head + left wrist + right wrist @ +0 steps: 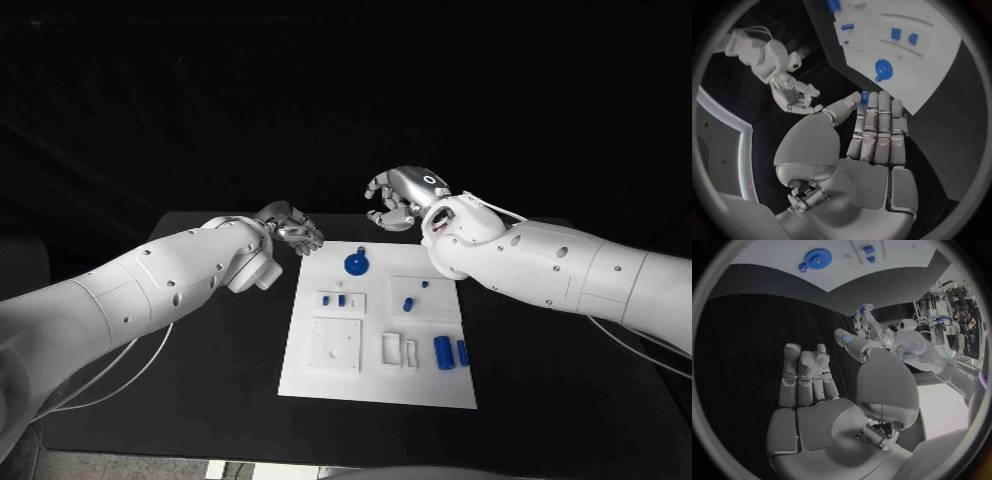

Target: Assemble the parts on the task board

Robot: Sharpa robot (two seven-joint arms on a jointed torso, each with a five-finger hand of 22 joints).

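- Task board point(378, 375), white, flat in the middle of the black table point(216, 380), seen from the head view; long side running away from the robot.
- On the board, at its far end: blue gear point(356, 264). Nearer, small blue pieces point(335, 299) in a raised square, and two larger blue blocks point(443, 353) side by side near the right edge.
- Left hand point(293, 228) above the table just beside the board's far left corner, off the board.
- Right hand point(404, 195) raised beyond the board's far edge, fingers bent and apart, grasping nothing.
- From the left wrist view: fingers point(879, 125) straight and side by side, thumb brought across to the nearest fingertip, with a small blue part point(864, 98) pinched between the two.
- Beyond those fingers, a corner of the board with the gear close to it; right hand hanging over the dark table, apart from the board.
- From the right wrist view: palm up front, fingers laid together and slightly bent, thumb set apart, released and bare.
- Past the thumb, left hand in the air with a fleck of blue at its fingertips; board and gear farther off, touched by neither hand.
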